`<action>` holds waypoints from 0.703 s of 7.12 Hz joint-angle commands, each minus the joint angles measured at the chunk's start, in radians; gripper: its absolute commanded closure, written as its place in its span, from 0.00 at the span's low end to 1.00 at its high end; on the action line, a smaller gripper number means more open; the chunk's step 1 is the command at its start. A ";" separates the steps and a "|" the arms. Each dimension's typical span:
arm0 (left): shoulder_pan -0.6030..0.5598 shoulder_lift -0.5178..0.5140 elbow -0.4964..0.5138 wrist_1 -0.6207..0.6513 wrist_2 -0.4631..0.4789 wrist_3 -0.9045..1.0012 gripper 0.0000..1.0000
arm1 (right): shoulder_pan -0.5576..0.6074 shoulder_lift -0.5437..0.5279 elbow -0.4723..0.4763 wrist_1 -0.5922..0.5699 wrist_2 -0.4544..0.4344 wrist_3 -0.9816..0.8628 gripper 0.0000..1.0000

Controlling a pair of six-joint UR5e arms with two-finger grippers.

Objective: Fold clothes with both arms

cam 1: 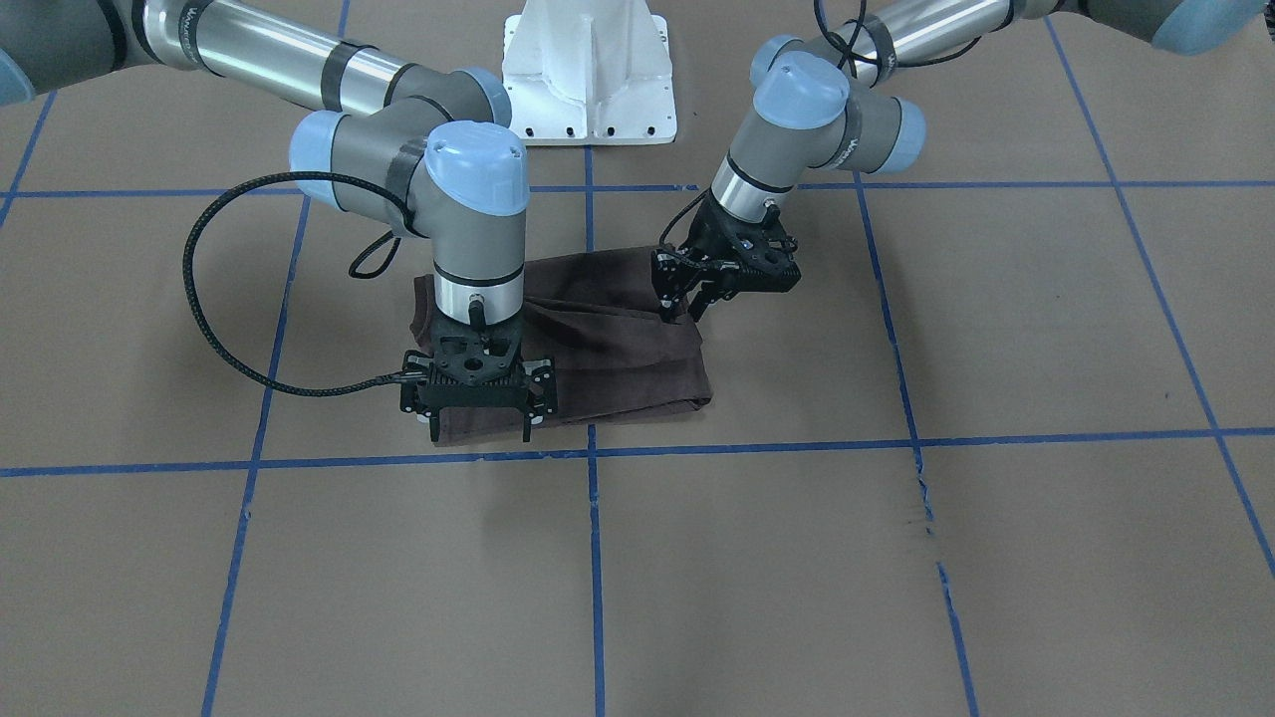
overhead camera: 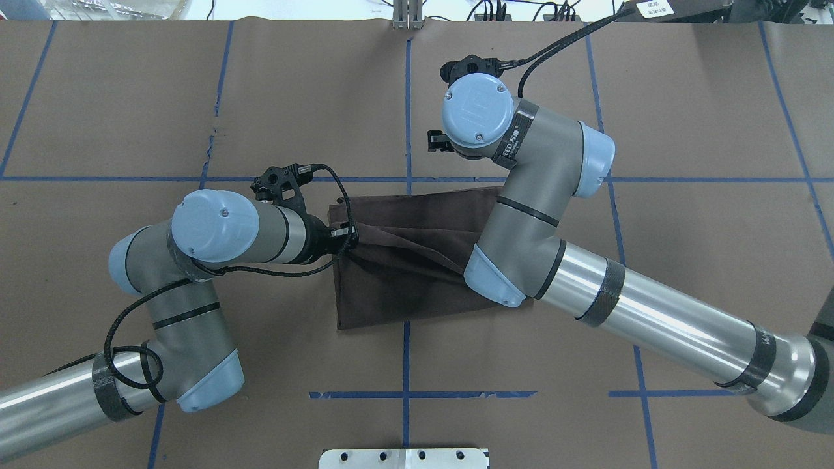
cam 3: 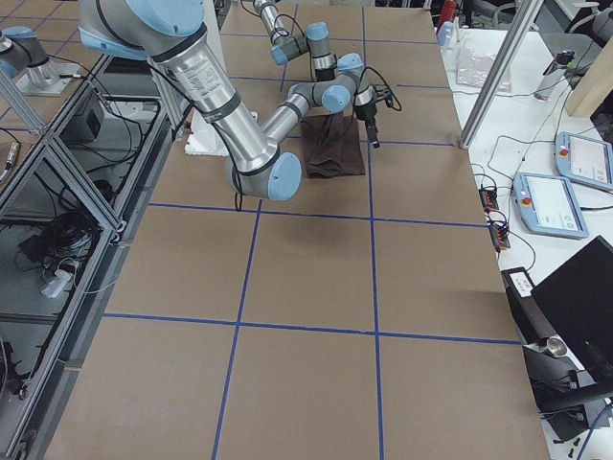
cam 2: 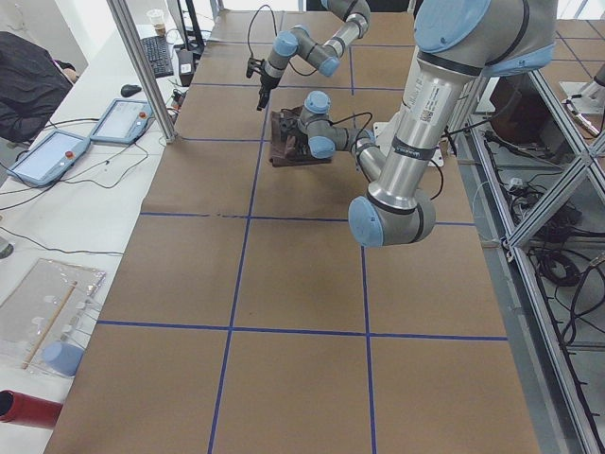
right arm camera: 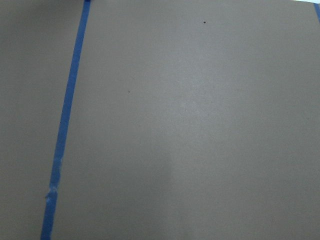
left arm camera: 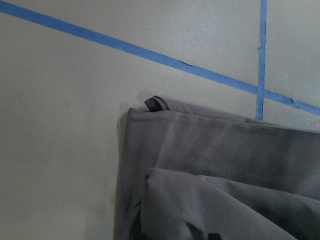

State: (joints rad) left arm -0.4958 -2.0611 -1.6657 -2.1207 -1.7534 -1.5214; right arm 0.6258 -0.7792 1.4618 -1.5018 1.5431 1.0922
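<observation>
**Brown-papered table, folded shirt at its middle**

Brown paper covers the table (cam 1: 797, 578), marked into squares by blue tape (cam 1: 757, 444), with a white pedestal (cam 1: 588, 90) at the robot's edge. The dark brown T-shirt (cam 1: 618, 344) lies folded into a rough rectangle at the middle of the table. It is straight out from the pedestal, across the lengthwise tape line and just on the robot's side of a cross line. Its top layer is creased, and the creases run together at the shirt's left edge.

The left arm (overhead camera: 195, 273) bends in low from the left, and the left gripper (cam 1: 690, 306) sits tilted where those creases meet. Its fingers are half open, closing on the upper layer. The left wrist view shows that layer lifted off the flat one beneath, near a corner where a small roll of hem sticks out.

The right arm (overhead camera: 534, 215) reaches over the shirt's right part. The right gripper (cam 1: 480, 426) points down at a tilt, fingers spread wide with nothing between them. It hangs above the table near the shirt's far right corner, and the right wrist view shows only bare paper and a strip of tape.

Past the table's far edge, a white bench holds a handheld screen (cam 2: 47, 156), and a person in dark clothing (cam 2: 28, 85) sits beside it.
</observation>
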 commanded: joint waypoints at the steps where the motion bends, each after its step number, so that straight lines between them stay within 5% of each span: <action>1: 0.000 -0.004 -0.002 0.002 0.000 0.001 1.00 | 0.000 -0.002 0.002 0.000 0.000 0.000 0.00; 5: -0.047 -0.077 0.120 0.016 0.040 -0.015 1.00 | 0.000 -0.051 0.054 0.000 0.000 -0.005 0.00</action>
State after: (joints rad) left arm -0.5253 -2.0984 -1.6086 -2.1082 -1.7401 -1.5251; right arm 0.6259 -0.8142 1.5002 -1.5024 1.5432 1.0888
